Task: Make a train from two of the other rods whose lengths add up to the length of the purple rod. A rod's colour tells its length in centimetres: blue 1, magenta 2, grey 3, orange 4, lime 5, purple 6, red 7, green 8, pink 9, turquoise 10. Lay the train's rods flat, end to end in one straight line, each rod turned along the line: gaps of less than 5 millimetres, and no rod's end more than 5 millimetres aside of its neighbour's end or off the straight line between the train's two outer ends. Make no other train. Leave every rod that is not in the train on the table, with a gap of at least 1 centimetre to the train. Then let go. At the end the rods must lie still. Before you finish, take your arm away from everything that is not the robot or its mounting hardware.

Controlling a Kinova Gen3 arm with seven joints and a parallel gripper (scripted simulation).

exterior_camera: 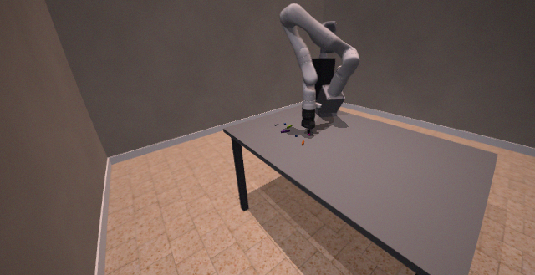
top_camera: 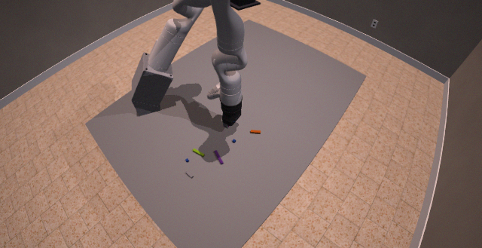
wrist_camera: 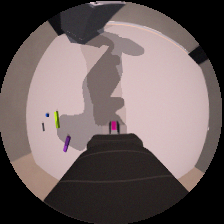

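My gripper [top_camera: 227,124] stands low over the table, left of the orange rod [top_camera: 255,131]. Its fingers are a little open around the magenta rod [wrist_camera: 114,126], which shows just past the fingertips in the wrist view. A blue rod [top_camera: 233,141] lies just in front of the gripper. The purple rod [top_camera: 218,157] and the lime rod [top_camera: 198,152] lie nearer the front, apart from each other. A second blue rod [top_camera: 187,160] and the grey rod [top_camera: 189,175] lie further left. The gripper body hides most of the magenta rod in the top and exterior views.
The arm's base block [top_camera: 151,84] stands at the back left of the grey table top [top_camera: 236,122]. The arm's shadow covers the spot around the gripper. The table's left edge is close to the rods in the exterior view [exterior_camera: 288,129].
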